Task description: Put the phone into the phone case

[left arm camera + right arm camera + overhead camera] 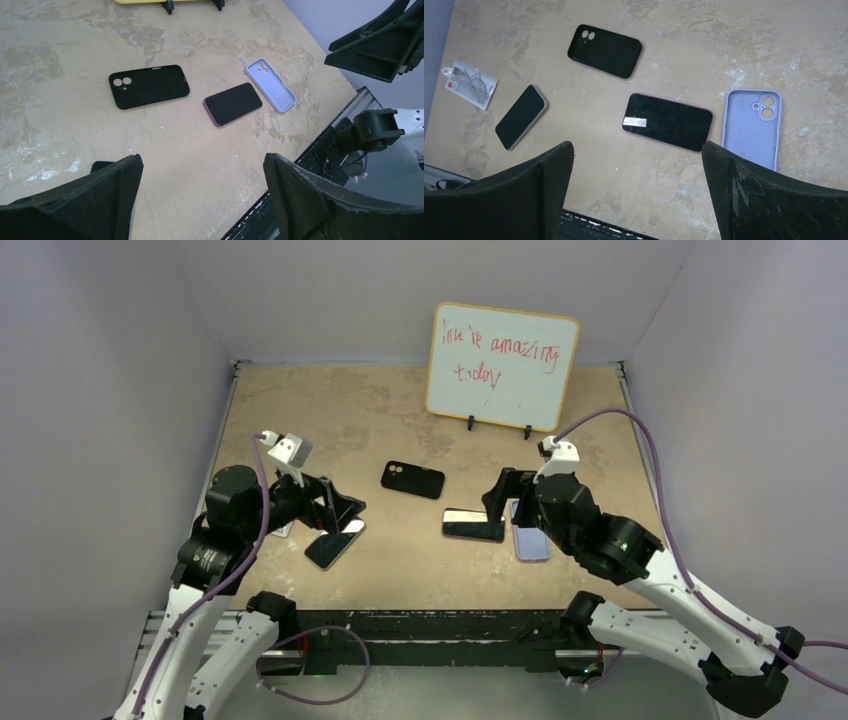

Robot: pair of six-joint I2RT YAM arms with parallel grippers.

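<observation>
The matte black phone case (412, 479) lies flat mid-table, camera cutout to the left; it also shows in the left wrist view (149, 86) and the right wrist view (605, 51). A pink-edged phone (473, 525) lies screen up to its right (233, 103) (667, 121). A silver-edged phone (335, 543) lies screen up at the left (521, 116). My left gripper (343, 514) hovers open and empty high above the silver-edged phone (202, 200). My right gripper (500, 500) is open and empty over the pink-edged phone (638, 195).
A lavender phone case (530, 540) lies inside up, right of the pink-edged phone (751, 126). A small white packet (471, 84) lies at the far left. A whiteboard (500, 365) with red writing stands at the back. Grey walls enclose the table.
</observation>
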